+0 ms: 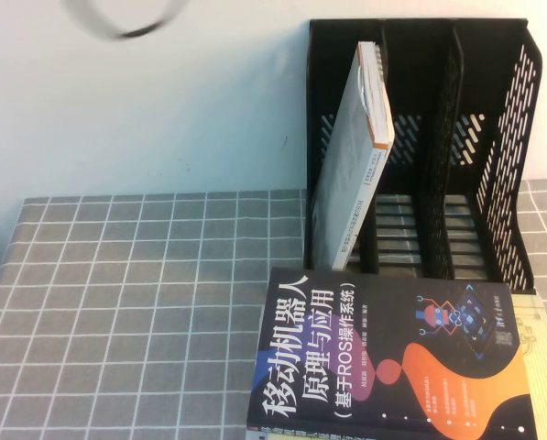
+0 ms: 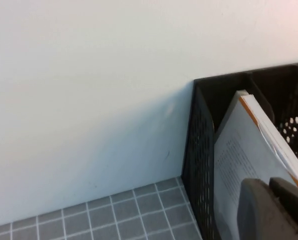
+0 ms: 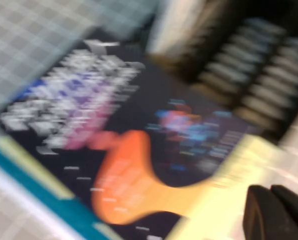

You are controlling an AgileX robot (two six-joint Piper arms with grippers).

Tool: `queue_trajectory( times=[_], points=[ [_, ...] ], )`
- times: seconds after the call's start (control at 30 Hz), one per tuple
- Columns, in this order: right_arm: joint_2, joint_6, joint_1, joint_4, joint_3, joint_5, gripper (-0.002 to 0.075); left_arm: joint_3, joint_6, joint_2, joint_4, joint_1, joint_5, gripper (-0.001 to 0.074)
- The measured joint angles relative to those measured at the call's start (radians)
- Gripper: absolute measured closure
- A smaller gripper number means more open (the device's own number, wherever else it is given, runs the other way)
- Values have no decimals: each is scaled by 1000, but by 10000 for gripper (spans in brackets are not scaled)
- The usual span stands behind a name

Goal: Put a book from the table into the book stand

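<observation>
A black three-slot book stand (image 1: 493, 183) stands at the back right of the table. A grey book with an orange edge (image 1: 351, 165) leans upright in its left slot. A dark book with white and orange print (image 1: 383, 357) lies flat in front of the stand, on top of a pale yellow book (image 1: 541, 348). Neither gripper shows in the high view. In the left wrist view, my left gripper (image 2: 270, 189) is shut and empty, well away from the grey book (image 2: 243, 150) in the stand (image 2: 198, 150). In the right wrist view, my right gripper (image 3: 270, 194) is shut and empty above the dark book (image 3: 114, 115) and yellow book (image 3: 213, 205).
The table carries a grey checked cloth (image 1: 136, 302), bare on the left half. A white wall rises behind the stand. A dark loop of cable (image 1: 117, 23) hangs at the top left of the high view.
</observation>
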Motion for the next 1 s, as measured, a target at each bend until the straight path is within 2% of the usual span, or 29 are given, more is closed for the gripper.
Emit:
queue_trajectory(
  times=[0.17,0.33,0.5,0.63,1.0],
  points=[
    [-172,94,0,-160,95,-56,729,344,0,-291,-60,0,-108,734],
    [-363,113,0,-169,278,-190,729,827,0,-626,-102,0,-349,734],
    [-476,113,0,-169,459,-357,729,1113,-2,-854,-112,0,-460,734],
    [-501,111,0,-169,561,-479,729,1210,-16,-948,-99,0,-470,734],
    [-502,110,0,-169,582,-435,729,1235,-19,-974,-84,0,-443,734]
  ],
)
